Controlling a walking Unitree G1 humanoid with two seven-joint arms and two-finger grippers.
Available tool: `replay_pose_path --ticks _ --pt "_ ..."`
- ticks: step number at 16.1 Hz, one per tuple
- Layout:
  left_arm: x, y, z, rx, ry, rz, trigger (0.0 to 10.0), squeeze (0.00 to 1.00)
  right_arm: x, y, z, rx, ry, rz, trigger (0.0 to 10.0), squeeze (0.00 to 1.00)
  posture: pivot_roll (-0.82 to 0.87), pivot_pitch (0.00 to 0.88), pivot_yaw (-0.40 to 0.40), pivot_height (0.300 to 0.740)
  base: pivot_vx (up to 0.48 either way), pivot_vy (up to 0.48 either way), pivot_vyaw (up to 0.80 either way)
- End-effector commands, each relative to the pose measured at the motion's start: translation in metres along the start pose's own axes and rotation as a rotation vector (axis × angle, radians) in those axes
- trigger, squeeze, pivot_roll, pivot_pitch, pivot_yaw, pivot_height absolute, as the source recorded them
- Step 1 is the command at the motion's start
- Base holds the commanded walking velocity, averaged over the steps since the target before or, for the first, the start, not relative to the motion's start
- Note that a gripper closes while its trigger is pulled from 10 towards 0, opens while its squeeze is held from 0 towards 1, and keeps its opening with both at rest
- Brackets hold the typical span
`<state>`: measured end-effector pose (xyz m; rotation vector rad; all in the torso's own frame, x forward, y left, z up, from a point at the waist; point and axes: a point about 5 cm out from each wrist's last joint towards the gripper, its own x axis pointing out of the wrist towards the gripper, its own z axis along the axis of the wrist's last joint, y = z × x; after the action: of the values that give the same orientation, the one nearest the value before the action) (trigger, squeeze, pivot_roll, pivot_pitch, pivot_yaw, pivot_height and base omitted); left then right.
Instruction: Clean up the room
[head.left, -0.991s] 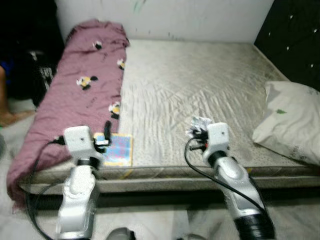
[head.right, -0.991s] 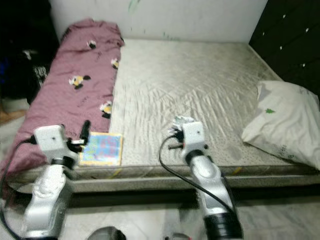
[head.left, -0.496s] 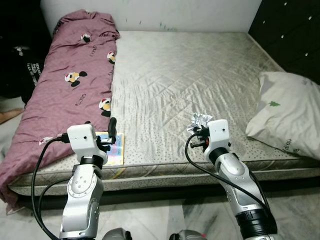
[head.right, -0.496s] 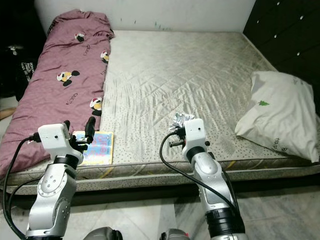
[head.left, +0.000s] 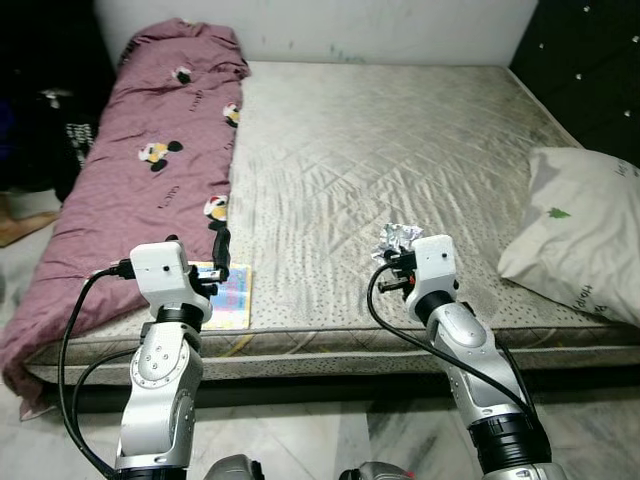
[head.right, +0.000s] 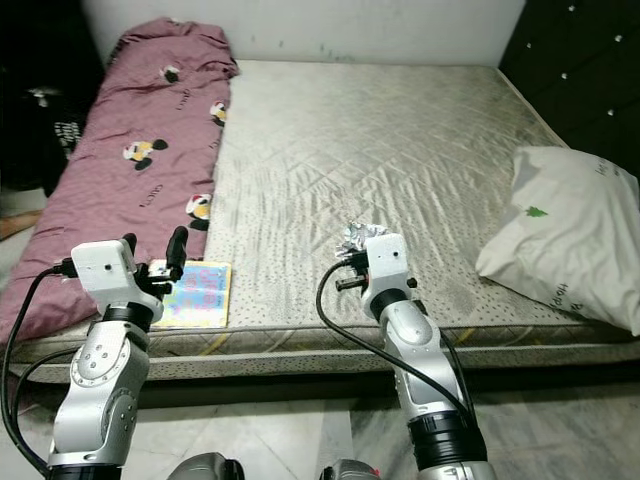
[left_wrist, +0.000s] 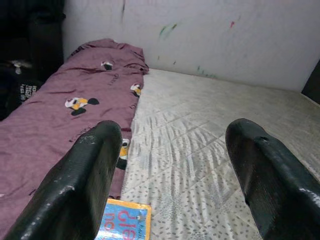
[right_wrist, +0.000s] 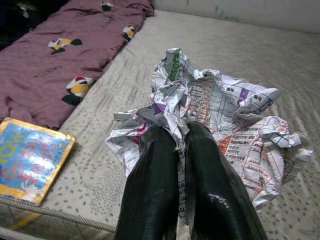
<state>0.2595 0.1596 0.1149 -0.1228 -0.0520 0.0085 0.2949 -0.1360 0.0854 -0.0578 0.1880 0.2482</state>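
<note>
Right claw (right_wrist: 175, 137) pinched tight on a crumpled paper (right_wrist: 210, 105), printed wrapper or receipt type, held up just above the bed (head.left: 400, 130) near its front edge. In the head view the paper (head.left: 400, 237) sits at the tip of the right arm, over bare grey quilted mattress, roughly mid-bed.

Left claw (left_wrist: 170, 165) spread wide, holding nothing, raised over the front left corner of the bed. Fingers (left_wrist: 85, 175) apart with mattress and blanket visible between them.

Colourful book (head.left: 228, 293), blue cover with yellow border, lies flat on the mattress at the front edge, just beside the left claw and touching the edge of the blanket. It also shows in the right wrist view (right_wrist: 30, 160).

Maroon blanket (head.left: 150, 180) with cartoon mouse prints runs along the left side of the bed, draping off the side. White pillow (head.left: 585, 235) with a small green mark at the right edge of the bed, well apart from the paper. White wall (head.left: 330, 25) behind, dark tufted headboard (head.left: 590, 70) on the right. Marble floor (head.left: 300, 440) below.
</note>
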Motion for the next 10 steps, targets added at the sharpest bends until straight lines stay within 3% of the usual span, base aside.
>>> replay_pose_path --ticks 1,10 --pt "0.0001 -0.0007 0.0002 0.000 0.004 -0.007 10.0 0.00 0.0014 -0.0001 0.0041 -0.007 -0.016 -0.004 10.0 0.00 -0.04 0.000 -0.021 0.740 0.262 0.000 0.00" --pt "-0.0018 0.0001 0.0002 0.007 0.006 -0.011 10.0 0.00 0.0005 -0.0004 0.0054 0.000 -0.028 -0.012 10.0 0.00 -0.03 0.000 -0.020 0.740 0.281 0.000 0.00"
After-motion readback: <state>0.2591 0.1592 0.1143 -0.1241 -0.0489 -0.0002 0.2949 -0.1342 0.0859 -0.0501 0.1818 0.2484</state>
